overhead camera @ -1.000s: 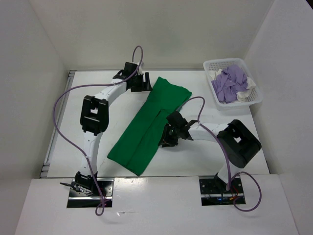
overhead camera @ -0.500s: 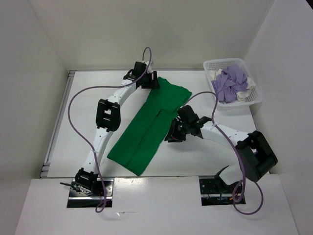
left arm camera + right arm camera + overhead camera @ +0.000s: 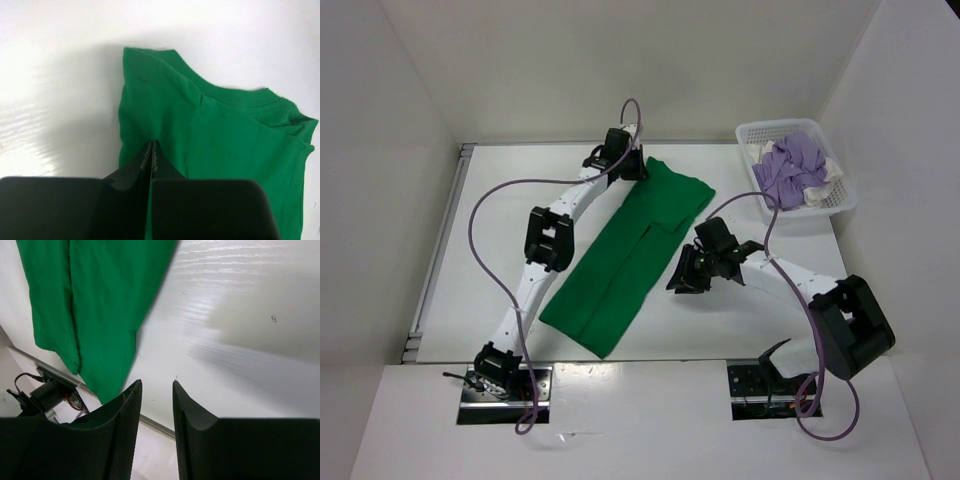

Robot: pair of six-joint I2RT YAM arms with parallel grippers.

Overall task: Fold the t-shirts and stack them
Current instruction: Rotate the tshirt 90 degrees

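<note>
A bright green t-shirt [image 3: 620, 255] lies folded into a long strip, running diagonally across the white table [image 3: 500, 230]. My left gripper [image 3: 638, 168] is at the strip's far end, by the collar. In the left wrist view its jaws are shut, tips meeting [image 3: 151, 142] on the green t-shirt [image 3: 225, 130] near its left edge. My right gripper [image 3: 678, 283] hovers just right of the strip's middle, over bare table. It stands open [image 3: 156, 382] with nothing between its fingers, and the green t-shirt [image 3: 100, 300] is off to its left. A light purple t-shirt [image 3: 790, 165] and a white t-shirt [image 3: 828, 170] lie crumpled in the basket.
A white mesh basket [image 3: 840, 208] stands at the table's far right corner. White walls enclose the table on three sides. The arms' purple cables loop above the left and right parts of the table.
My left arm swung right to the shirt's far end and its jaws closed there. My right gripper slid right, off the green fabric, and opened a little wider.
</note>
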